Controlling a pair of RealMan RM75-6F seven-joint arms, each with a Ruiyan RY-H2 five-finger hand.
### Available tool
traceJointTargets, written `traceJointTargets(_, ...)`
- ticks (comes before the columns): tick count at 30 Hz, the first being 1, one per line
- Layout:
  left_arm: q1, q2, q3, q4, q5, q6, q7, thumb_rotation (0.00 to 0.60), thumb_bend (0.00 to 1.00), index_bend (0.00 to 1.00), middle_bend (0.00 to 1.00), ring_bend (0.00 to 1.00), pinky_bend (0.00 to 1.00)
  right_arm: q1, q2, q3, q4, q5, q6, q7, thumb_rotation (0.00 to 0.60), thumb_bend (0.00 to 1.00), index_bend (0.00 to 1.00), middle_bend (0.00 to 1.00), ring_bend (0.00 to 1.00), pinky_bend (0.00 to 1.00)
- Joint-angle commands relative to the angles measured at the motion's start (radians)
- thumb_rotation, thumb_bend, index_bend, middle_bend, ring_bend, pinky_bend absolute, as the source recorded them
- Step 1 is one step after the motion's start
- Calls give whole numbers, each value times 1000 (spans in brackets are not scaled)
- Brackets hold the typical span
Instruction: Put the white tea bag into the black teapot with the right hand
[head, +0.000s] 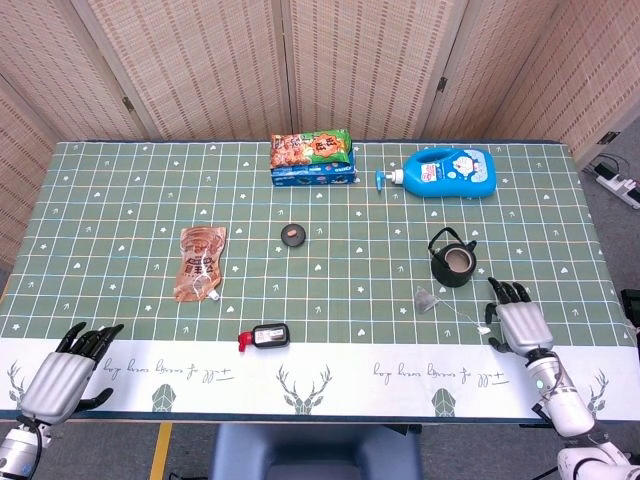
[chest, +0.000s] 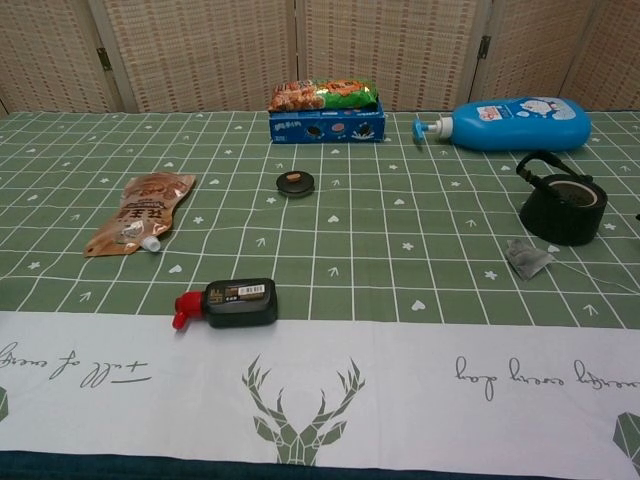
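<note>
The white tea bag lies flat on the green cloth, its thin string trailing right to a small tag. Just behind it stands the black teapot, lid off, handle up. My right hand is down at the near right part of the table, fingers apart and empty, its fingertips close to the string's tag and a short way right of the bag. My left hand hovers at the near left corner, fingers spread, holding nothing. Only a fingertip of my right hand shows in the chest view, at its right edge.
The teapot lid lies mid-table. A brown spouted pouch is at left, a black bottle with a red cap near the front. A snack box and a blue pump bottle sit at the back.
</note>
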Motion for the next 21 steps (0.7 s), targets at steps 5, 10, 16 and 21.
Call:
traceJointTargets(5, -1, 5, 1, 2, 5, 0, -14, 600, 194, 8, 124, 150, 64, 12, -9, -2, 10, 14, -12, 1, 600, 291, 487, 0, 0, 0)
traceJointTargets(10, 0, 6, 3, 2, 10, 3, -18, 600, 194, 8, 124, 150, 63, 23, -11, -2, 8, 22, -20, -3, 600, 290, 487, 0, 0, 0)
traceJointTargets(16, -1, 6, 2, 3, 11, 3, -19, 600, 194, 8, 124, 150, 63, 32, -15, -3, 4, 27, -27, -3, 600, 291, 494, 0, 0, 0)
traceJointTargets(21, -1, 6, 2, 3, 10, 2, -20, 600, 193, 8, 124, 150, 63, 40, -21, -6, 8, 32, -35, -6, 600, 290, 499, 0, 0, 0)
